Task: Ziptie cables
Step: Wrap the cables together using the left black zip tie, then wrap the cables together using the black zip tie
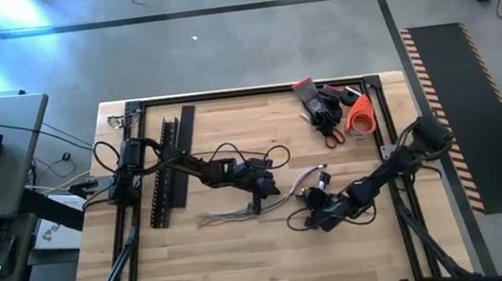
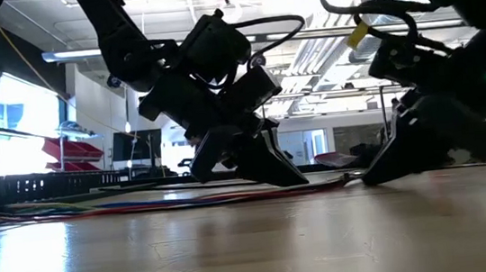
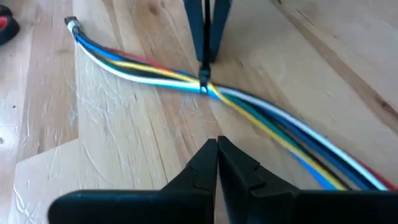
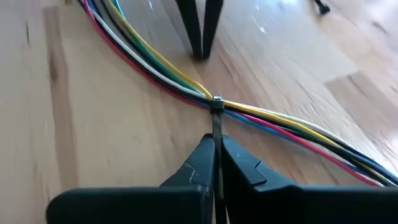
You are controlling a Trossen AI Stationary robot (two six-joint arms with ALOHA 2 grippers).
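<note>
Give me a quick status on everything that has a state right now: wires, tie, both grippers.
Bundle of thin multicoloured cables: lying flat on the table, cinched at one point.
Small zip tie: looped around the bundle, tail held.
Right gripper: jaws shut on the tie's tail.
Left gripper: jaws shut, empty, beside the bundle.

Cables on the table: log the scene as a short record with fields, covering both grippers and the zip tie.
cables: multicoloured bunch lying flat on the wooden table, cinched at one point
zip tie: looped around the bunch, tail running toward the right gripper
right gripper: shut on the zip tie tail, low at the table
left gripper: shut, holding nothing, tips just short of the bunch
scissors: far right corner, with a tape roll
</note>
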